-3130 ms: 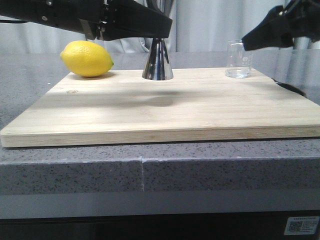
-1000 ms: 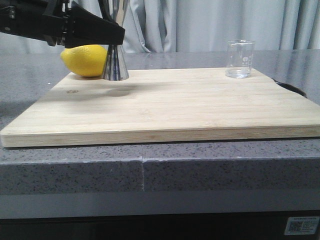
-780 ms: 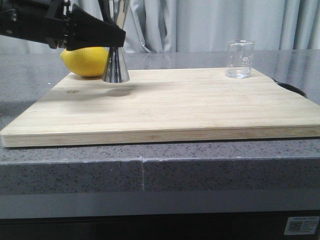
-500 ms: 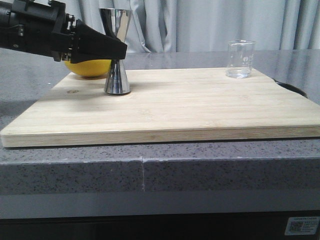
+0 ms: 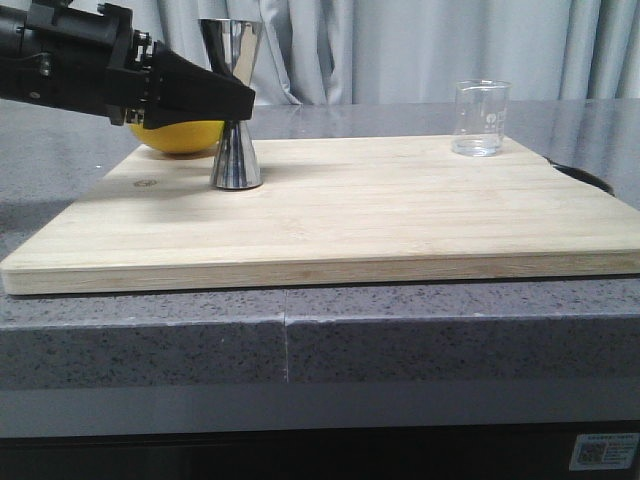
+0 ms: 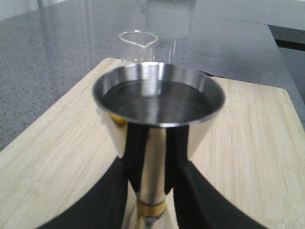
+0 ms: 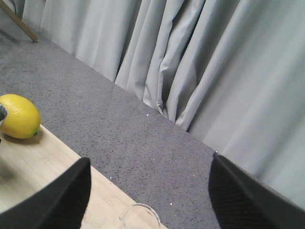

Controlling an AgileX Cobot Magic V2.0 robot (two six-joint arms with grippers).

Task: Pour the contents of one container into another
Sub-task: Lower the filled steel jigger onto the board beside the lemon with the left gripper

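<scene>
**Black all over: the robot's arms up close**

The left arm (image 5: 70,65) is matte black, blocky and angular, with small silver screws on its housing. Its left gripper (image 5: 236,100) tapers to a dark wedge, the fingers (image 6: 107,200) smooth, curved and black. On the right gripper (image 7: 147,188), two broad black fingers (image 7: 62,198) show a fine woven texture.

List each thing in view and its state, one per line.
Jigger: upright on the board, gripped at its waist.
Beaker: upright at the board's far right, untouched.
Lemon: resting behind the jigger.
Left hand: shut on the jigger.
Right hand: open, above the beaker.
</scene>
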